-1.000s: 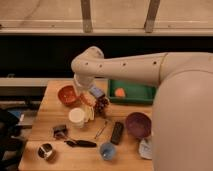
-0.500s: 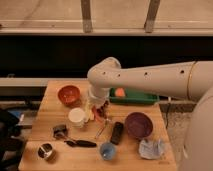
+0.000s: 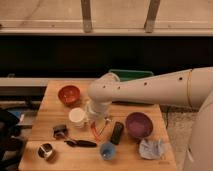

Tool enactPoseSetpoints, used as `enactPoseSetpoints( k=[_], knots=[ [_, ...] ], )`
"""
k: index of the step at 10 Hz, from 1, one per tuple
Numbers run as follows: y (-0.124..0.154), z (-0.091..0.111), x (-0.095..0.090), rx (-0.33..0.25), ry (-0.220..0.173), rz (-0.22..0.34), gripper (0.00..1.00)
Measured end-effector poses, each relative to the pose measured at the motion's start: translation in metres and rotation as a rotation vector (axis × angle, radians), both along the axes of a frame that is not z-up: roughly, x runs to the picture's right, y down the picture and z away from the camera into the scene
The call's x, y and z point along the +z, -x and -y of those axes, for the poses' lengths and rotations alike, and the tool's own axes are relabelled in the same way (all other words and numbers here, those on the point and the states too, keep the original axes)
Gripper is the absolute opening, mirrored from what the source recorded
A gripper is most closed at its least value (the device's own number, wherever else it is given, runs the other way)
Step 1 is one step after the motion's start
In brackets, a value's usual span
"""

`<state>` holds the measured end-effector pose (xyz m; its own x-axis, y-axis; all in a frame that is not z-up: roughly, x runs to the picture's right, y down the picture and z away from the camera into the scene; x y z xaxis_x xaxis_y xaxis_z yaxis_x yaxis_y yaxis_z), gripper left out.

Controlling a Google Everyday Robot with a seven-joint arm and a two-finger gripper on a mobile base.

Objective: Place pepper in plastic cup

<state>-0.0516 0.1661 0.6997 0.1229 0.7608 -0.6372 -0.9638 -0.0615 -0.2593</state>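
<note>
Pincer well above the table with the pepper, mid-tabletop, with the plastic cup by the front edge.

The white arm reaches in from the right and bends down over the middle of the tabletop (image 3: 52,112), where the pincer (image 3: 99,120) hangs well above the surface with its jaws drawn narrow. The pepper (image 3: 93,131) shows as a red-orange curve right under the pincer, between the cream cup (image 3: 77,116) and the black remote (image 3: 117,133); the jaws grip it. The plastic cup (image 3: 107,150) stands upright close to the front edge, just in front of the remote and apart from the pepper. A purple bowl (image 3: 138,124) sits toward the right edge, an orange bowl (image 3: 69,94) toward the back left, and a metal tin (image 3: 46,151) in the front-left corner.
</note>
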Motion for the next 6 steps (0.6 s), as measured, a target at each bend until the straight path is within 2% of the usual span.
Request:
enactPoseSetpoints(
  k=[6],
  knots=[
    [0.0017, -0.0007, 0.0000, -0.002, -0.001, 0.003, 0.00]
  ],
)
